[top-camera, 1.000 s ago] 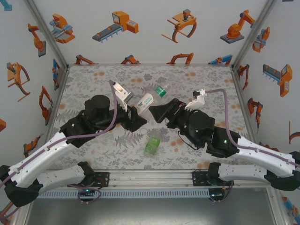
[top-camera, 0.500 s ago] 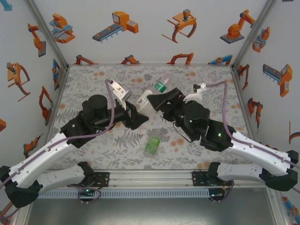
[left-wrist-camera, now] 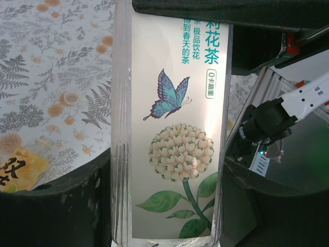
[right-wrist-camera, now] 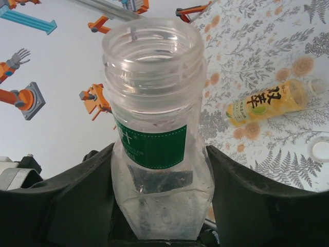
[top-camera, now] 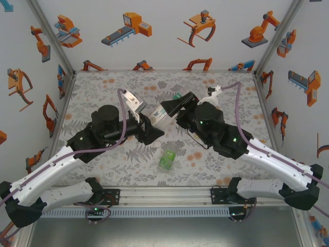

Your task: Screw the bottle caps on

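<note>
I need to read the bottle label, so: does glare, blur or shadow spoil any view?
Left wrist: the label on the clear bottle is sharp, with a pale sheen across its middle and legible text. Right wrist: the bottle mouth is crisp, and the print on the amber bottle behind it is readable. Top external: evenly lit, no glare, label too small to read.

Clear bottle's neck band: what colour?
Green with small white print, on the clear bottle; best in the right wrist view.

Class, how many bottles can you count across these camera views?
3. A clear bottle is held in the left gripper. A green bottle lies on the table toward its near edge. An amber bottle also lies on the table. Others may be hidden.
</note>
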Controlling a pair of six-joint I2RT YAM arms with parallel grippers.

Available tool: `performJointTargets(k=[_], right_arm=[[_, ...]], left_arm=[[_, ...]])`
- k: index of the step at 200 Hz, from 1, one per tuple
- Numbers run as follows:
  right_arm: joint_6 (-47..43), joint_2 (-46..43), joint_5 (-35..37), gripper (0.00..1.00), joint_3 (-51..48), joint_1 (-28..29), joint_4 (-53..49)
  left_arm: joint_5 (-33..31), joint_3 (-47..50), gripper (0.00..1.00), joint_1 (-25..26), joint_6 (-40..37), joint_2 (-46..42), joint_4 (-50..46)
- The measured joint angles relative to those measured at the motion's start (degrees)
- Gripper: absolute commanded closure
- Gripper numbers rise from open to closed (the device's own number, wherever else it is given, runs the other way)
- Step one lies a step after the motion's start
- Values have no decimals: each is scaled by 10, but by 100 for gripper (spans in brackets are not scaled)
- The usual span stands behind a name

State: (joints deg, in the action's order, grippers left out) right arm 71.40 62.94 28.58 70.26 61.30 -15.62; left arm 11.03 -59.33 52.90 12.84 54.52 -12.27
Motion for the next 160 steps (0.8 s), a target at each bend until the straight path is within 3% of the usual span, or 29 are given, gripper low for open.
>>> performJointTargets(k=[12, 35, 51, 111, 160], right_arm=[[0, 0, -2, 52, 0, 0, -1], [-7, 1, -7, 58, 5, -2, -5], [-27, 3, -14, 61, 9, -3, -3], [-251, -28, -136, 77, -38, -4, 137], [-456, -96, -325, 86, -93, -4, 256]], left_arm=[[0, 0, 66, 0, 1, 0, -1], [3, 0, 28, 0, 2, 2, 1], [4, -1, 15, 0, 2, 3, 2], [45, -38, 5, 0, -2, 14, -17], [146, -39, 7, 0, -2, -3, -2]])
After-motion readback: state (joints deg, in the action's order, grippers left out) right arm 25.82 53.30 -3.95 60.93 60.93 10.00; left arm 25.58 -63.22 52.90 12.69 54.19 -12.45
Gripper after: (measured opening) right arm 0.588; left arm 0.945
